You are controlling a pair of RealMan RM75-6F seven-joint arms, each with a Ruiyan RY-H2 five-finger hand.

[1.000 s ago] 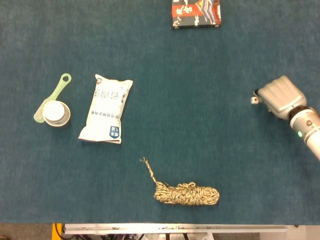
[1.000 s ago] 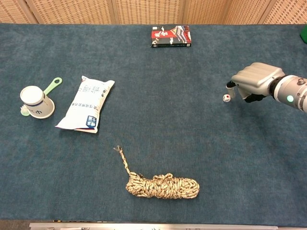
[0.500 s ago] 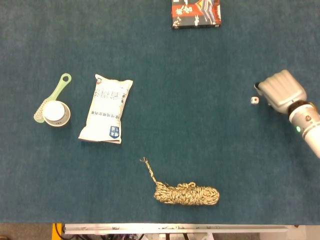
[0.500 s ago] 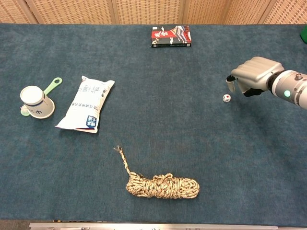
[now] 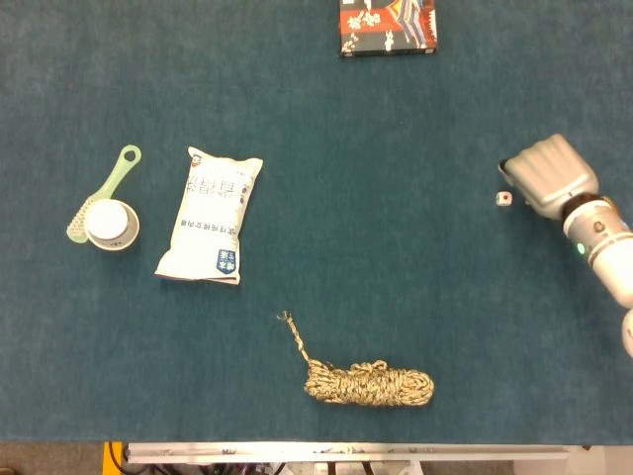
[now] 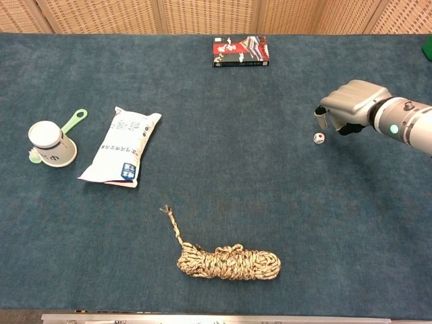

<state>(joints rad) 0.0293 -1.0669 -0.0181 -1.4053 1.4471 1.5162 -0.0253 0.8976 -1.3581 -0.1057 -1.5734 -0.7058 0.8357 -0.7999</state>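
My right hand hovers at the right side of the blue table, fingers curled in and holding nothing. In the chest view the right hand hangs just above and to the right of a small white die. The die lies on the cloth, apart from the fingertips. My left hand shows in neither view.
A coiled tan rope lies near the front edge. On the left are a white snack bag, a paper cup and a green brush. A red and black box sits at the far edge.
The right hand has drifted a little toward the far edge, away from the die. The die has stayed where it was.
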